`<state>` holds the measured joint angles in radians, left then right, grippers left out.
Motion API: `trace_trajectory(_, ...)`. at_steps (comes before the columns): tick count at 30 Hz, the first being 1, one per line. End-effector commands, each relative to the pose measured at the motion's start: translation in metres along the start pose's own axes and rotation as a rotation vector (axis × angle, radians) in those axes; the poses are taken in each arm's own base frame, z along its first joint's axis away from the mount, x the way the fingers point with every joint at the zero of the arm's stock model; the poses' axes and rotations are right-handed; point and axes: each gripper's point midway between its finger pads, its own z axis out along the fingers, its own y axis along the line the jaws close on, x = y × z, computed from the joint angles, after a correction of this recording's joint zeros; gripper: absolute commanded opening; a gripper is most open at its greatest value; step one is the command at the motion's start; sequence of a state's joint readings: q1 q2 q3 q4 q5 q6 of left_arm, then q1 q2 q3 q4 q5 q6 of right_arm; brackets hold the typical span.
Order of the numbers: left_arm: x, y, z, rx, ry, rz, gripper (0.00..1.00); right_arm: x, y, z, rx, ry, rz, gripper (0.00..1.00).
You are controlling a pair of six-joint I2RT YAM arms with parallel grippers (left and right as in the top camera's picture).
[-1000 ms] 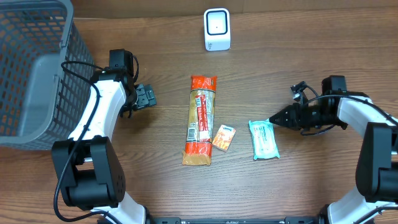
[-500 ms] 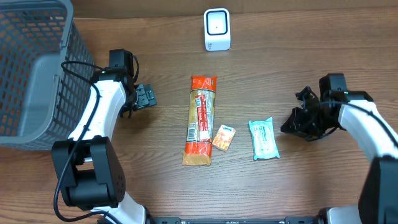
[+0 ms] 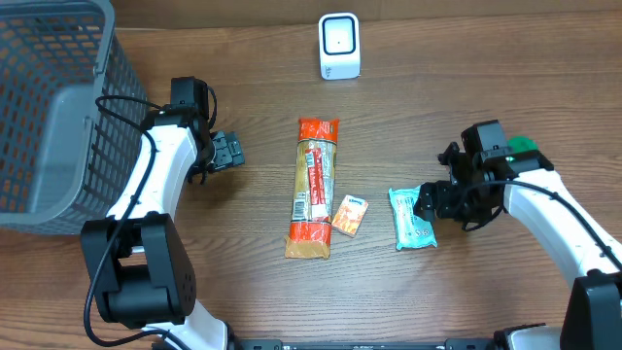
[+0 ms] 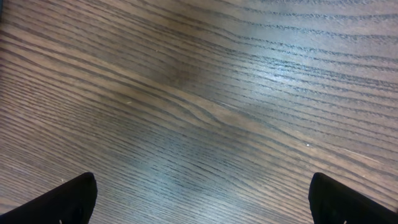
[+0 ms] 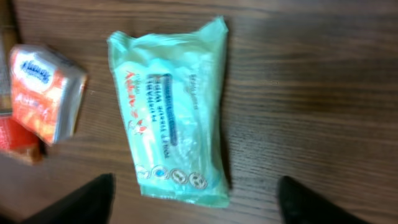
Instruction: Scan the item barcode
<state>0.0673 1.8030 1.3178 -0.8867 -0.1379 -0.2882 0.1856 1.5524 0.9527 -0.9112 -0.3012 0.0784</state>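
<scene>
The green wipes pack (image 3: 410, 218) lies flat, right of the worktop's (image 3: 486, 97) middle, label up. The right hand (image 3: 430, 202) hovers at its right end, fingers (image 5: 81, 199) spread wide, gripping nothing. Just left sit a small orange box (image 3: 350, 214) and a long orange packet (image 3: 313, 187). The white scanner (image 3: 339, 46) stands by the far edge. The left hand (image 3: 229, 151) gapes over bare wood beside the basket (image 3: 49, 107).
</scene>
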Motion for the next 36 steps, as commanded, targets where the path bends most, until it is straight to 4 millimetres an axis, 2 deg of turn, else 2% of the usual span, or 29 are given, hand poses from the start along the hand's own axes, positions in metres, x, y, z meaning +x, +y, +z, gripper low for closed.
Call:
trace_trajectory(1,0.0,0.0,-0.001,0.008,-0.001,-0.001,1.0,0.004,-0.005,0.008,0.016,-0.006,-0.014,0.68)
trace_trajectory(2,0.0,0.0,-0.001,0.008,-0.001,-0.001,1.0,0.003,-0.006,0.011,0.014,-0.014,-0.017,0.59)
trace_trajectory(3,0.0,0.0,-0.001,0.008,-0.001,-0.001,1.0,0.003,-0.007,0.014,0.013,-0.023,-0.019,0.56)
trace_trajectory(6,0.0,0.0,-0.001,0.008,-0.001,-0.001,1.0,0.002,-0.009,0.022,0.009,-0.047,-0.027,0.54)
trace_trajectory(9,0.0,0.0,-0.001,0.008,-0.001,-0.001,1.0,0.001,-0.012,0.031,0.005,-0.074,-0.036,0.43)
trace_trajectory(14,0.0,0.0,-0.001,0.008,-0.001,-0.001,1.0,-0.003,-0.016,0.044,-0.005,-0.135,-0.056,0.35)
trace_trajectory(20,0.0,0.0,-0.001,0.008,-0.001,-0.001,1.0,0.001,-0.018,0.052,-0.011,-0.153,-0.062,0.3)
trace_trajectory(24,0.0,0.0,-0.001,0.008,-0.001,-0.001,1.0,0.003,-0.01,0.052,-0.061,-0.142,-0.065,0.29)
trace_trajectory(27,0.0,0.0,-0.001,0.008,-0.001,-0.001,1.0,0.006,0.004,0.051,-0.141,-0.128,-0.071,0.04)
trace_trajectory(31,0.0,0.0,-0.001,0.008,-0.001,-0.001,1.0,0.006,0.004,0.051,-0.142,-0.127,-0.069,0.04)
trace_trajectory(34,0.0,0.0,-0.001,0.008,-0.001,-0.001,1.0,-0.003,0.004,0.038,-0.134,-0.13,-0.053,0.04)
trace_trajectory(36,0.0,0.0,-0.001,0.008,-0.001,-0.001,1.0,-0.011,-0.005,0.021,-0.05,-0.128,-0.038,0.04)
